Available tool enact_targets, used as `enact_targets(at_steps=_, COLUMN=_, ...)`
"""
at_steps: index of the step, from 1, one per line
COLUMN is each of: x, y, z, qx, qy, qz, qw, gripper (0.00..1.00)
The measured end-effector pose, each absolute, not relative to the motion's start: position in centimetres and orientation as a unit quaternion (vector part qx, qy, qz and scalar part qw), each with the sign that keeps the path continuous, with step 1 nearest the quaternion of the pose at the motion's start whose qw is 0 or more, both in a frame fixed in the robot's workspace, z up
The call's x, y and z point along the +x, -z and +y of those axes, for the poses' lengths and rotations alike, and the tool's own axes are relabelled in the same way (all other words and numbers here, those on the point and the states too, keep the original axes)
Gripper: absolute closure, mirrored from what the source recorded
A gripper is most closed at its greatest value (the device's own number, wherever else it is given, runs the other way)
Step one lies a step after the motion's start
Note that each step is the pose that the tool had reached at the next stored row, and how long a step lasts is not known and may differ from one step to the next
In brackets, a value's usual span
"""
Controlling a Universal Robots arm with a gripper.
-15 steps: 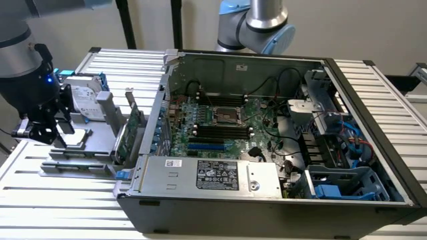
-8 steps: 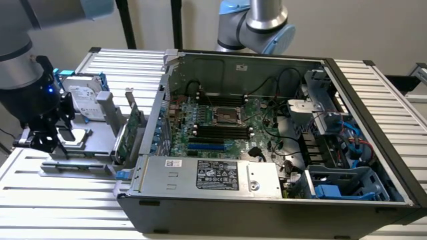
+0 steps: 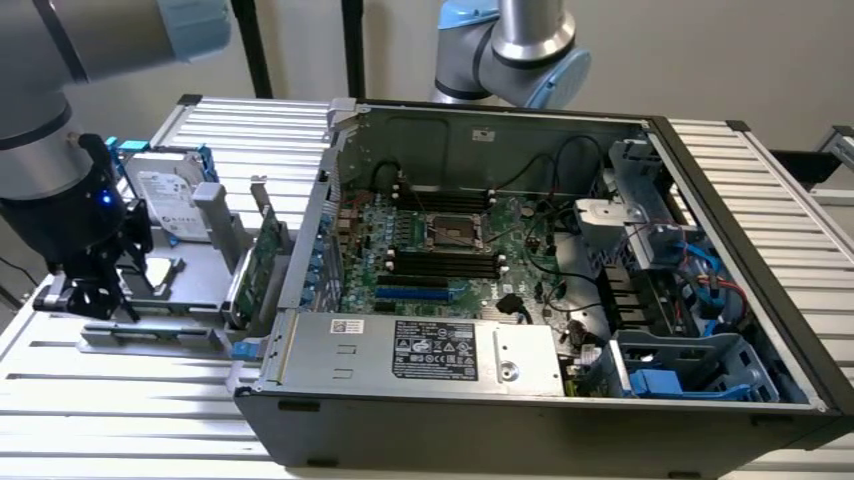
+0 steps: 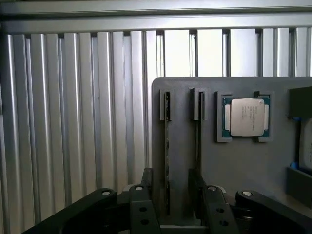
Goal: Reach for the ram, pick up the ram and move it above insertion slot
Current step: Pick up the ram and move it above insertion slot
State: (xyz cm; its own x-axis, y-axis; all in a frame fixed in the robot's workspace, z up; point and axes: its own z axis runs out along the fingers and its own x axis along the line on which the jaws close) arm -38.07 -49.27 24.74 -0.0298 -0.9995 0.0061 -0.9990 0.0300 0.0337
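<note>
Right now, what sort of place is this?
Likely a robotics lab bench: an opened computer case on a slatted metal table, and a robot gripper at a grey parts holder.

No wording legible. The PC's power supply (image 3: 527, 358) carries a black label (image 3: 437, 352) w/ white print & cert. marks, plus a small white sticker (image 3: 347, 325) near one corner; both too fine to read. Hard drive (image 3: 171, 195), at exterior view's left: white label, text unreadable. Processor chip (image 4: 247, 117), wrist view: faint print on metal lid, illegible.
</note>
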Motion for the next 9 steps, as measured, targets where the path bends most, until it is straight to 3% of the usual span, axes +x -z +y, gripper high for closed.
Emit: enact_targets(at_steps=9, x=-37.8, y=-23.1, z=-49.3, qx=0.699, qy=0.010, qz=-0.715, qw=0.014, gripper=0.58)
